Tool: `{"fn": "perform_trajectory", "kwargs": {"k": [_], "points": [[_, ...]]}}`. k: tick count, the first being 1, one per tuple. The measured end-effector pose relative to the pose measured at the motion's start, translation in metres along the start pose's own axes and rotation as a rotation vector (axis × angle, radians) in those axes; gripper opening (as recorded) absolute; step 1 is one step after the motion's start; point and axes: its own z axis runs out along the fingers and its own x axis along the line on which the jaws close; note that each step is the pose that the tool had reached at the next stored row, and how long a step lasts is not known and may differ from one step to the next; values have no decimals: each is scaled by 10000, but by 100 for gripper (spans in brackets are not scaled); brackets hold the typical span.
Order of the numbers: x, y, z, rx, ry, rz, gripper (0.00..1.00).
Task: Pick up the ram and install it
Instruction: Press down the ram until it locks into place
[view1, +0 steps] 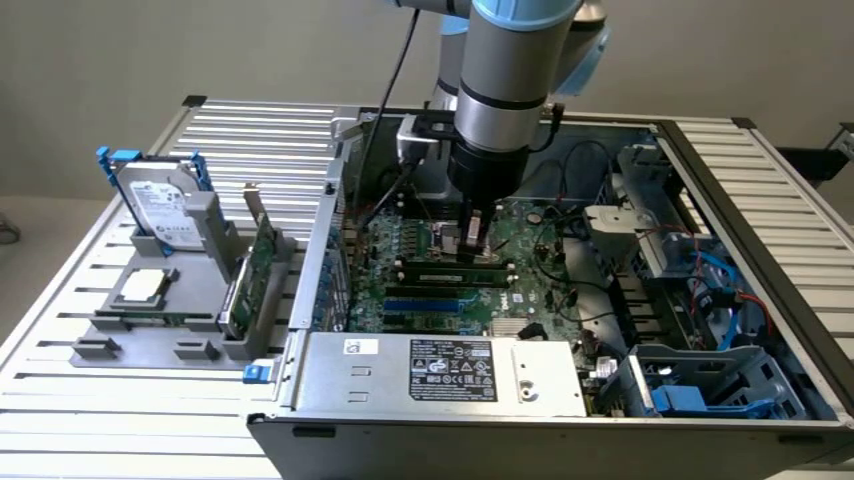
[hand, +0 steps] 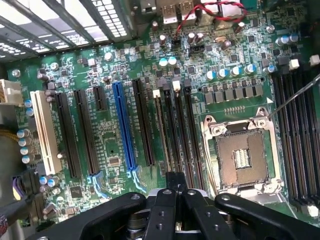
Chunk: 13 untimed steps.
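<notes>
One gripper (hand: 175, 186) shut over ram (view1: 458, 269)

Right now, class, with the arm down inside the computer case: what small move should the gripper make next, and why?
Probably a short, straight press downward. The gripper, shut, stands right at the top edge of the ram, which lies along the memory slots on the motherboard. Whether the stick is fully seated cannot be told, so the press should be gentle.
</notes>
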Motion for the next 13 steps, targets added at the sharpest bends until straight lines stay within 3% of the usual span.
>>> {"fn": "perform_trajectory", "kwargs": {"k": [13], "points": [[0, 0, 0, -27, -71, 2011, 11]]}}
